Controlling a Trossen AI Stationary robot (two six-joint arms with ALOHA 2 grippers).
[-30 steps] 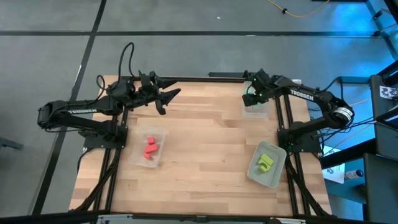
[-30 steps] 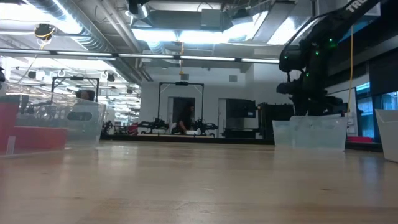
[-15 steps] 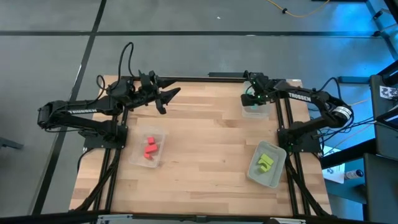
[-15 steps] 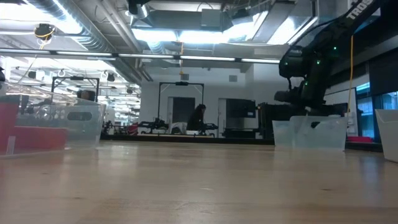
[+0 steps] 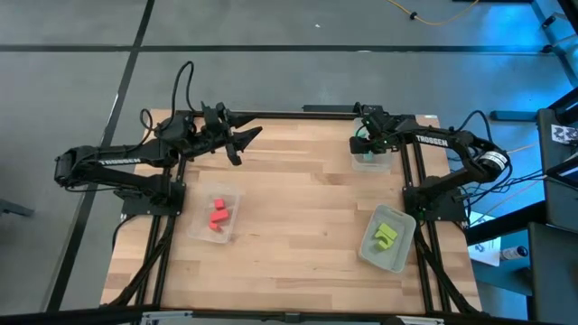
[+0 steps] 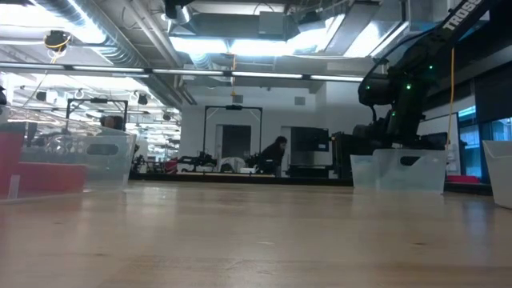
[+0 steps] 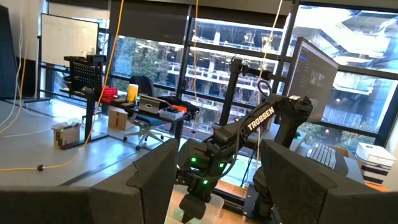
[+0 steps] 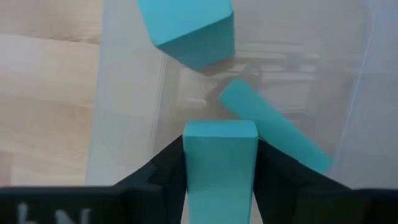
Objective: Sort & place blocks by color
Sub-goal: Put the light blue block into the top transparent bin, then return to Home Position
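While the left arm waits at the worktop's (image 5: 298, 194) far left corner, its left gripper (image 5: 251, 136) hangs above the wood with fingers spread wide, nothing between them.

Clear tray (image 5: 216, 215) near the left edge: red blocks (image 5: 218, 214) lying together inside. In the low view this tray shows red at the picture's left side.

Near the right front corner, a grey tray (image 5: 404, 236) with the yellow-green blocks (image 5: 386, 235) in it.

Far right corner: a second clear tray (image 5: 370, 162), the right gripper (image 5: 366, 143) lowered into it. The right wrist view shows its fingers closed on a teal block (image 8: 220, 167), held upright between them. Two more teal blocks lie on that tray's floor just beyond: a chunky one (image 8: 186, 30) tilted on an edge, and a long flat one (image 8: 273, 134) lying slantwise, close to the held block.

Person (image 6: 274, 153) visible in the room far behind the worktop.
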